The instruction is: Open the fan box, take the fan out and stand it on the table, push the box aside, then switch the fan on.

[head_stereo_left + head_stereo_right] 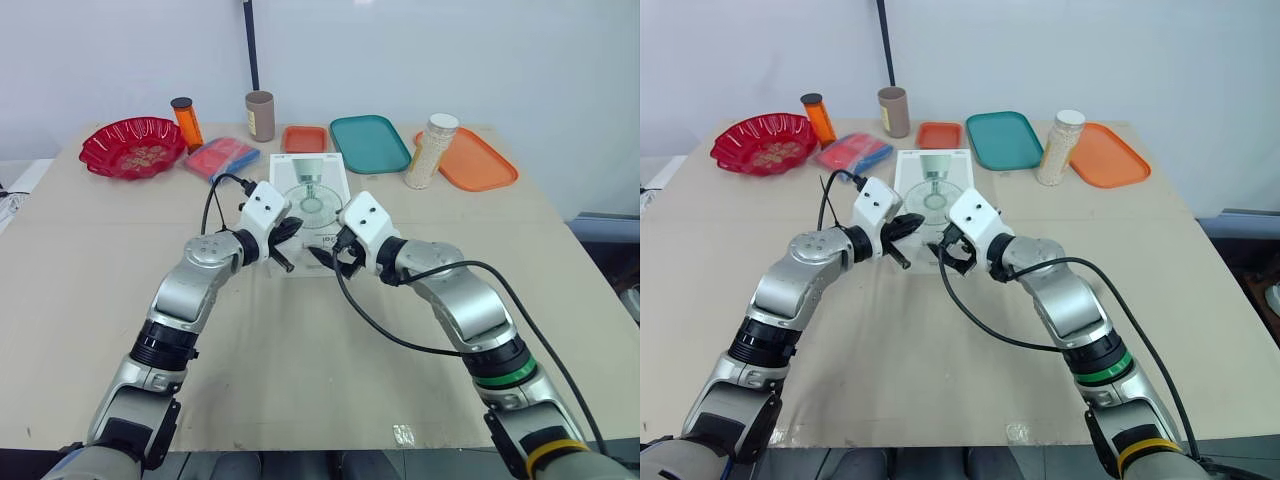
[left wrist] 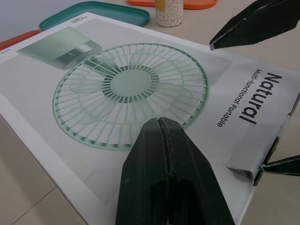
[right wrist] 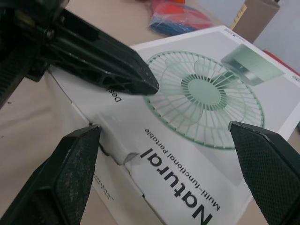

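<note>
The fan box, white and flat with a green fan printed on its lid, lies closed at the middle of the table. My left gripper is shut, its tips resting on the lid near the box's front left corner; the left wrist view has its fingers pressed together over the fan picture. My right gripper is open at the box's front end. In the right wrist view its two fingers straddle that end, where the flap edge looks torn.
Behind the box stand a small orange tray, a teal tray, a jar of white beads and a larger orange tray. At the back left are a red bowl, an orange bottle, a cardboard tube and a red-blue packet.
</note>
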